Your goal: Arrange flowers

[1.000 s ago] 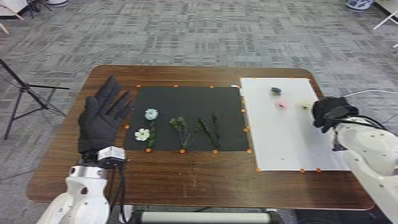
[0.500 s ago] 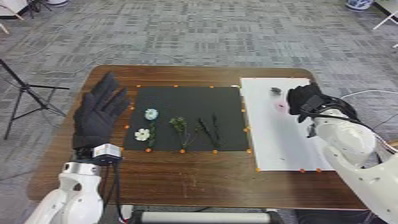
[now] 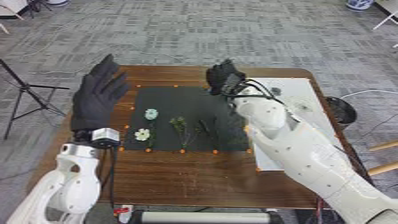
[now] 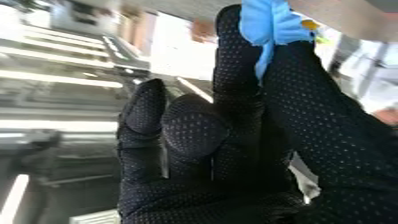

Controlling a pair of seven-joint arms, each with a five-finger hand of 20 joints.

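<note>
In the head view, my right hand (image 3: 225, 77) is over the upper right part of the black mat (image 3: 178, 94), fingers closed in a pinch. In the right wrist view, a blue flower is held between the thumb and finger of my right hand (image 4: 182, 197). My left hand (image 3: 98, 97) is raised beside the mat's left edge, fingers straight. On the mat lie a pale blue flower (image 3: 151, 114), a white flower (image 3: 142, 134), a green sprig (image 3: 179, 125) and a dark sprig partly visible. A dark flower (image 3: 275, 91) lies on the white board (image 3: 315, 117), partly covered by my arm.
The brown table (image 3: 191, 180) surrounds mat and board, with orange markers along their edges. A black bin (image 3: 341, 111) stands beyond the table's right edge, and a tripod (image 3: 28, 87) stands to the left.
My right hand has swept left from the white board to the mat's upper right, its forearm now crossing the board. My left hand has shifted slightly up and away.
</note>
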